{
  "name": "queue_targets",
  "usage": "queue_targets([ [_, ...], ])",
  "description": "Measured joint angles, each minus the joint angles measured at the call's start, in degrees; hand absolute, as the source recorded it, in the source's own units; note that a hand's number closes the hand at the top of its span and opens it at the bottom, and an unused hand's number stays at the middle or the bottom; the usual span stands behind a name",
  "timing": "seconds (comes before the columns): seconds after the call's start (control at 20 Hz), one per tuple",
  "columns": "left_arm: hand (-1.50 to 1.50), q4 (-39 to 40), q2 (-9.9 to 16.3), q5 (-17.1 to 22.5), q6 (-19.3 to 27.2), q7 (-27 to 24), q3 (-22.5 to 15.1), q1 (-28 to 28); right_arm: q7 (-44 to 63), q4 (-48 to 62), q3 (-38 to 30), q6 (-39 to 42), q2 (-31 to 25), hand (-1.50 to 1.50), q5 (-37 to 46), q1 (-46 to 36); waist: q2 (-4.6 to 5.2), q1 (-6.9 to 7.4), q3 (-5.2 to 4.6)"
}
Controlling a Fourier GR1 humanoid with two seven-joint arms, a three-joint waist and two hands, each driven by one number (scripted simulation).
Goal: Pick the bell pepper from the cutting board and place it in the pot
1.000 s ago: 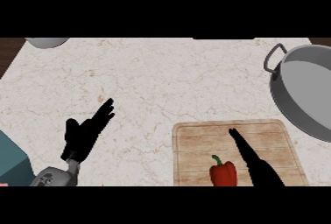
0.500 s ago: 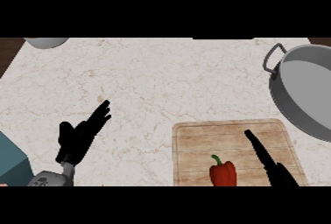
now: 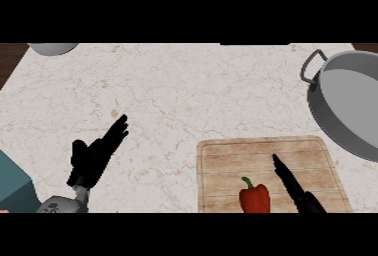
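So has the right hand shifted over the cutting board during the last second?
Yes. The right hand has drawn back toward the view's lower edge and slightly rightward across the cutting board, its fingertips now just right of the bell pepper, not touching it.

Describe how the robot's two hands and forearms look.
Both hands are black. The left hand shows long slim fingers and a shorter thumb, and joins a grey forearm that carries a few small dark marks at the wrist. The right hand shows only as a narrow black shape tapering to a point; its forearm is out of view. No cables or sleeves are visible.
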Motion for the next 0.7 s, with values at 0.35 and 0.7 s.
queue_targets([
  [0.35, 0.0, 0.92, -1.02, -1.29, -1.8, -0.25, 1.66, -0.3, -4.73, 8.2, -1.76, 0.54, 3.38, -1.5, -4.13, -2.51, -0.24, 0.04, -0.15],
  [0.7, 0.0, 0.7, -1.26, -1.81, -3.33, -0.04, 2.88, 0.06, -13.65, 16.33, -1.19, -0.52, 3.81, 1.5, -0.13, -5.75, -0.81, -0.03, -0.84],
])
